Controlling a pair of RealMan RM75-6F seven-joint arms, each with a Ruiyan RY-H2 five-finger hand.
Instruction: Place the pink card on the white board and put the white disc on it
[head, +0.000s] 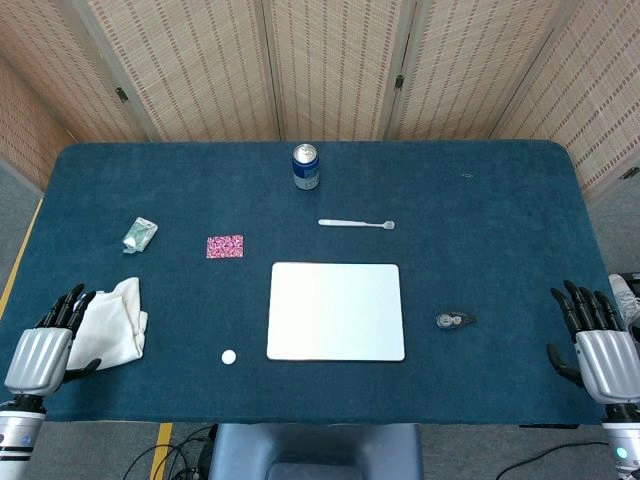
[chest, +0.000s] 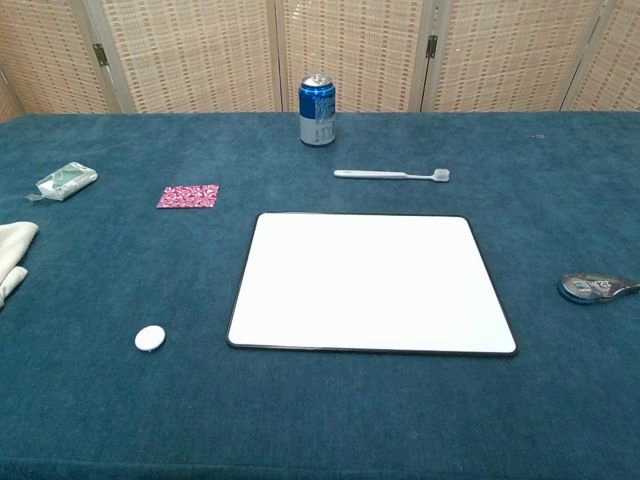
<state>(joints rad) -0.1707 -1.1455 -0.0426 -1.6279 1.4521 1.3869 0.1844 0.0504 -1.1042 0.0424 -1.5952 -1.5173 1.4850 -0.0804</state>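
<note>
The pink card (head: 224, 246) (chest: 188, 196) lies flat on the blue table, left of and a little behind the white board (head: 336, 311) (chest: 370, 283). The white disc (head: 229, 356) (chest: 150, 338) sits near the front edge, just left of the board's front left corner. My left hand (head: 48, 345) hovers at the table's front left corner, fingers apart and holding nothing. Far over at the front right corner, my right hand (head: 595, 340) is likewise spread and empty. Only the head view shows the hands.
A blue can (head: 305, 166) (chest: 317, 110) stands at the back centre. A white toothbrush (head: 356, 224) (chest: 391, 175) lies behind the board. A white cloth (head: 112, 322) is beside my left hand, a small packet (head: 139, 234) further back. A small dark object (head: 455, 320) (chest: 596, 287) lies right of the board.
</note>
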